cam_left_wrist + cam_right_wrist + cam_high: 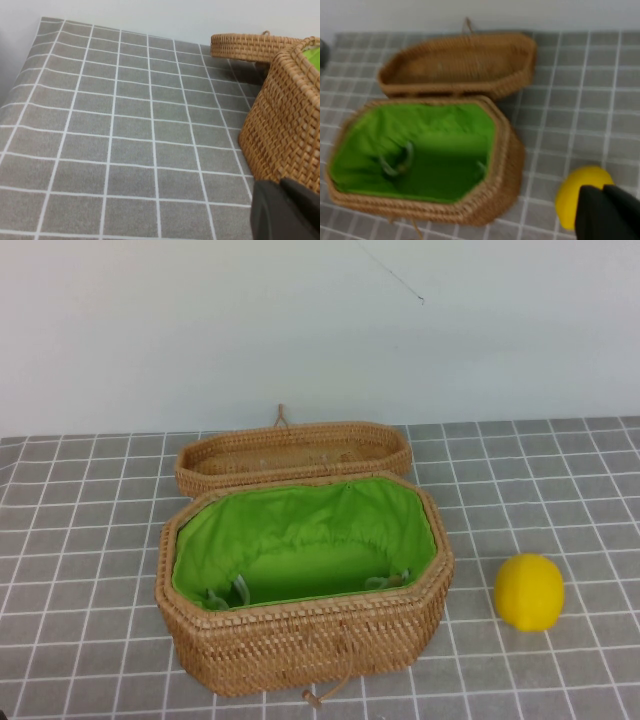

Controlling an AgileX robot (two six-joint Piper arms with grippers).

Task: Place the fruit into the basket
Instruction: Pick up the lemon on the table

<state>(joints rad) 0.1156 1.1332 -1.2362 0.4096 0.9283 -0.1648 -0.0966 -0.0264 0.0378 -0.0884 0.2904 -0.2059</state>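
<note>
1. On the bench (90,540) stand three things: one basket (300,640), one fruit (529,591) and one shallow wicker lid (293,453).
2. Right of the basket lies the fruit (yellow, roundish), apart from its wall, with bare gridded cloth all round it.
3. Behind the basket sits the lid, close against its far rim.
4. Open at the top, the basket shows green lining with no fruit inside.
5. Left of the basket the cloth runs open to the bench edge; in the left wrist view the left pincer (285,210) shows only as a dark tip near the basket's left wall, and I cannot tell its state.
6. Just over the fruit, the right pincer (607,212) appears in the right wrist view as a dark tip; state likewise unclear.
</note>
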